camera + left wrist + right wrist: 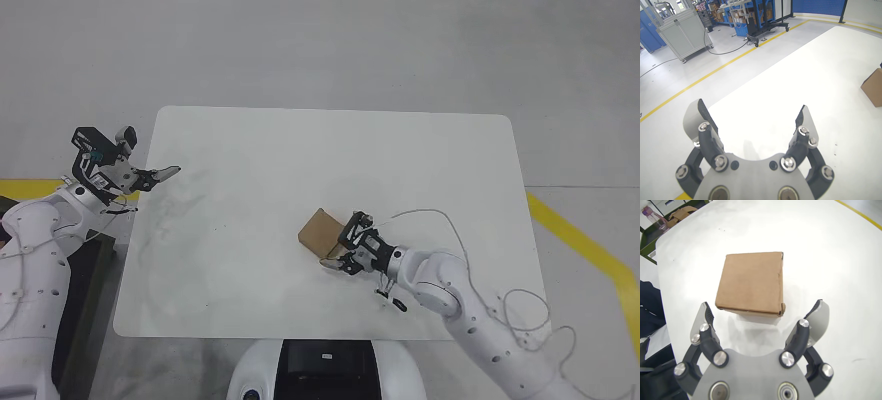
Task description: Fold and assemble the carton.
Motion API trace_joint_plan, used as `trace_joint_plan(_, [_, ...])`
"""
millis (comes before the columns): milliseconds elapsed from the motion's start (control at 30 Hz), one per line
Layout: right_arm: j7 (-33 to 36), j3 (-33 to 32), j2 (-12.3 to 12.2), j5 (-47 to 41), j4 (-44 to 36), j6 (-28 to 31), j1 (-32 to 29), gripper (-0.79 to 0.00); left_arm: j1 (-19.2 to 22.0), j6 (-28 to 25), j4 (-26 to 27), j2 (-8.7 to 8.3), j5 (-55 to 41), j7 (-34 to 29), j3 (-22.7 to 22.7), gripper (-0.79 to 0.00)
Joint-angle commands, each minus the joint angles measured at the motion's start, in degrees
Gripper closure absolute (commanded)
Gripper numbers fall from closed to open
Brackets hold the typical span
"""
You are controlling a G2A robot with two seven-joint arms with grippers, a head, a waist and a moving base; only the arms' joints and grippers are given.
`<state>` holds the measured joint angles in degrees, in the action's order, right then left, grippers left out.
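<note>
The carton (750,283) sits on the worktop (330,150), a little toward the robot's right of the middle and nearer the front edge. It already reads as a closed box: its top panel lies flat, with a seam running along the edge that faces the right gripper (762,303). We judge the folding to be at its last step, the closing of the lid. One near corner looks slightly proud, so the next move probably calls for a light press or tuck along that seam, made squarely so the box does not slide. The right gripper's fingers are spread wide and hold nothing, with the tips just short of the carton's near corners. The left gripper (752,103), fingers also spread and empty, hangs over the worktop's left edge, well apart from the carton. We cannot see the carton's far side or its underside, so we cannot tell whether the base is locked. In the left wrist view the carton (873,89) is cut off at the frame's edge.
</note>
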<state>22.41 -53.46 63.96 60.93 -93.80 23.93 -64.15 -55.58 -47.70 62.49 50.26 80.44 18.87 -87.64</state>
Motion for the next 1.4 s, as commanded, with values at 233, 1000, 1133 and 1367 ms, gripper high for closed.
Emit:
trace_joint_plan(233, [-1.1, 1.0, 0.7, 1.0, 1.6, 0.7, 1.1, -0.785, 0.0, 0.0, 0.0, 0.0, 0.0, 0.0, 0.0, -0.785])
trace_joint_plan(1000, [-0.3, 0.8, 1.6, 0.0, 1.0, 0.9, 1.4, -0.376, 0.0, 0.0, 0.0, 0.0, 0.0, 0.0, 0.0, -0.785])
trace_joint_plan(1133, [0.7, -1.4, 1.8, -10.0, -0.5, 0.3, 0.9, -0.366, 0.0, 0.0, 0.0, 0.0, 0.0, 0.0, 0.0, -0.785])
trace_joint_plan(1367, [2.9, -6.7, 1.4, -22.0, -5.6, -1.6, 0.1, -0.2, 0.0, 0.0, 0.0, 0.0, 0.0, 0.0, 0.0, -0.785])
